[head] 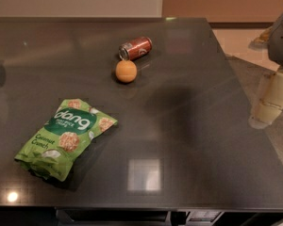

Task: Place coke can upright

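The coke can (136,48) is a small red can with silver ends. It lies on its side on the dark table (188,126), at the far middle, with its silver end facing front-left. An orange ball (126,71) rests just in front of the can, close to its silver end. My gripper (270,102) hangs at the right edge of the view, over the table's right edge, far to the right of the can and nearer to me. It holds nothing that I can see.
A green "dang" coconut crunch snack bag (66,136) lies at the front left of the table. The table's right edge runs diagonally past the gripper, with lighter floor (236,39) beyond it. A wall stands behind the far edge.
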### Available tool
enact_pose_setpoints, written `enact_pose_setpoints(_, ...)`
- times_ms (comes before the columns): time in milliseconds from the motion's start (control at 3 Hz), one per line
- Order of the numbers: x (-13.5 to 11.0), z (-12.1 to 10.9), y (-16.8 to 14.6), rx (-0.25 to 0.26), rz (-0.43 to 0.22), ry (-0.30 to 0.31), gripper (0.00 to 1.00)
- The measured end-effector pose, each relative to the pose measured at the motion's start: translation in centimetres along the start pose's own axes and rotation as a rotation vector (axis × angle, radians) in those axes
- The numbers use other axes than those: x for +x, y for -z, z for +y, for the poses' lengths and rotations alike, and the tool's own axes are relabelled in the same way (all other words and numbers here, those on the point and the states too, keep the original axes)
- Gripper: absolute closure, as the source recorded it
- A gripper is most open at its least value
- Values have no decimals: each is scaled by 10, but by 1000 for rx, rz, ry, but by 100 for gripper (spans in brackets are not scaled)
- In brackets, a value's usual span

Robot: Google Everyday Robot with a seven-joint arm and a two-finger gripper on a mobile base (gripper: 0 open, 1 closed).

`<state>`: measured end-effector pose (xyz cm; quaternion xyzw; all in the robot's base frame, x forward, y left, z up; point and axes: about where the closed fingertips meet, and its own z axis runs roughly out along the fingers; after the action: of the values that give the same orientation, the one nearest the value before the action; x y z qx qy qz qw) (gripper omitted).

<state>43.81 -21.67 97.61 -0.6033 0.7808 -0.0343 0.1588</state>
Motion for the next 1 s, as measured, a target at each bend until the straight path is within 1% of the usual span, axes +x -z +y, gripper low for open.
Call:
enact_pose_setpoints(333,0,0,0,0,0,0,0)
enact_pose_setpoints(667,-6,-13,-3,-4,-20,7,0)
enact_pose_setpoints(1000,-18,-31,-13,-16,-52,28,0)
